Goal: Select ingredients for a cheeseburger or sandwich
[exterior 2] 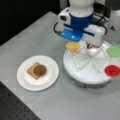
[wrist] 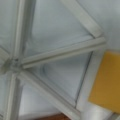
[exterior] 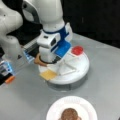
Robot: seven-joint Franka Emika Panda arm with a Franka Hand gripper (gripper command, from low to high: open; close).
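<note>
While the arm hangs low over the white divided tray (exterior 2: 85, 72), its gripper (exterior 2: 86, 46) sits down among the tray's raised dividers, and whether its fingers are parted or closed cannot be told. In the wrist view only the dividers (wrist: 60, 53), the yellow cheese square (wrist: 106, 80) and a brown strip at the bottom edge show. In both front views the cheese lies in the compartment just beside the gripper, on the side nearer the plate. A red round piece (exterior 2: 112, 70) and a green piece (exterior 2: 114, 51) fill compartments on a front view's right. A tan-brown piece (exterior: 38, 61) lies by the gripper at the tray's edge. Well apart from the tray, the white round plate (exterior 2: 26, 81) carries a bread slice (exterior 2: 31, 70) with the dark brown patty (exterior 2: 40, 70) on top. No writing can be read.
</note>
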